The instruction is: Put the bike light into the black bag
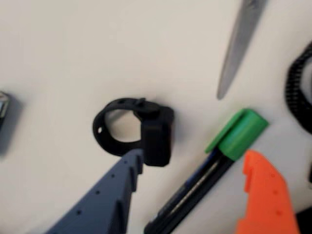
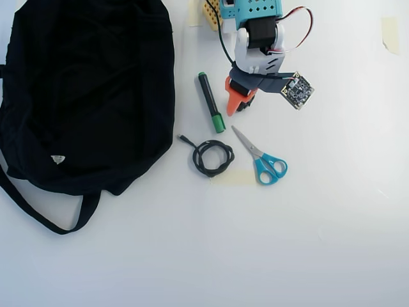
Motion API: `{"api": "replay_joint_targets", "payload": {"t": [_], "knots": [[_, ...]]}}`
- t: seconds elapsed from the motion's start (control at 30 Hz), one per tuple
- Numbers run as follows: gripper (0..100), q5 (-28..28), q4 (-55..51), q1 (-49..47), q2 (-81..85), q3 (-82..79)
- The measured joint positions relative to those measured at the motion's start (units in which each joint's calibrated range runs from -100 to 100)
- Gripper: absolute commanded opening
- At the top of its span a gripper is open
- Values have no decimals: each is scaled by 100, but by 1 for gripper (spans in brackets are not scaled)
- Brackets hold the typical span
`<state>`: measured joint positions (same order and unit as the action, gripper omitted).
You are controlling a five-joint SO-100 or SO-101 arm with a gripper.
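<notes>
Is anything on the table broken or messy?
Nothing looks broken or spilled. The bike light lies whole on the table, between the open jaws. The green-capped marker, scissors and coiled cable lie loosely beside the black bag.

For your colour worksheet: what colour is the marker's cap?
Green; the marker's cap shows best in the wrist view.
</notes>
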<state>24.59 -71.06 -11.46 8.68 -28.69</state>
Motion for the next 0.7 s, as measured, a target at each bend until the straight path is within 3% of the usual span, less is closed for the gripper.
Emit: {"api": "replay_joint_targets", "payload": {"t": [0.7], "knots": [[29, 0, 172, -59, -83, -71]]}}
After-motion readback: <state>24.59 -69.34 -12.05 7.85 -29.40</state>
